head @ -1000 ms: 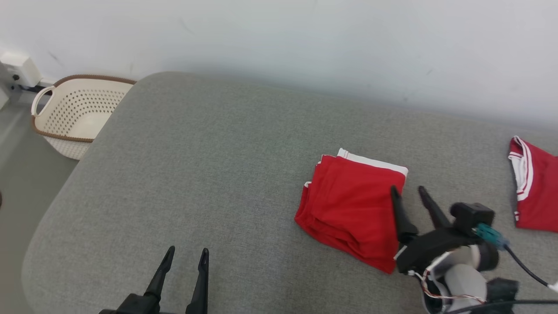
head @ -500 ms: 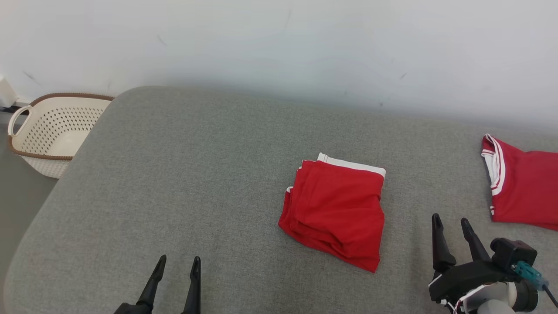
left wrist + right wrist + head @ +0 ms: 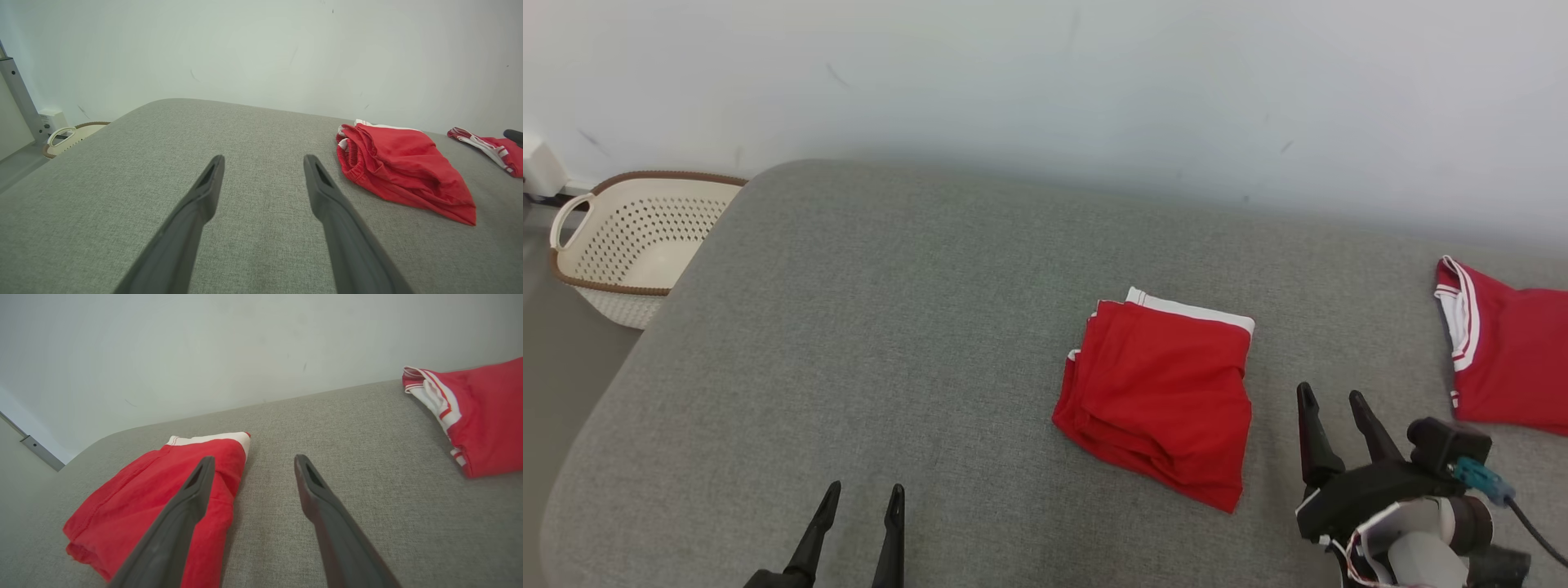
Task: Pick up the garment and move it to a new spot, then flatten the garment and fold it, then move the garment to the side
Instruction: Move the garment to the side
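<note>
The folded red shorts (image 3: 1156, 396) lie right of centre on the grey padded surface (image 3: 890, 327), white band toward the wall. The folding looks done, so probably only the move aside remains. The right gripper (image 3: 1330, 393) hovers just beside their right edge, fingers spread and empty, apparently placed to take them. The left gripper (image 3: 865, 488), likewise spread and empty, waits well apart.

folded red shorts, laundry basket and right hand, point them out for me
folded red shorts (image 3: 1160, 400), head view, middle of the top layer
laundry basket (image 3: 645, 229), head view, perforated inner wall
right hand (image 3: 1330, 393), head view, midway between its fingertips
</note>
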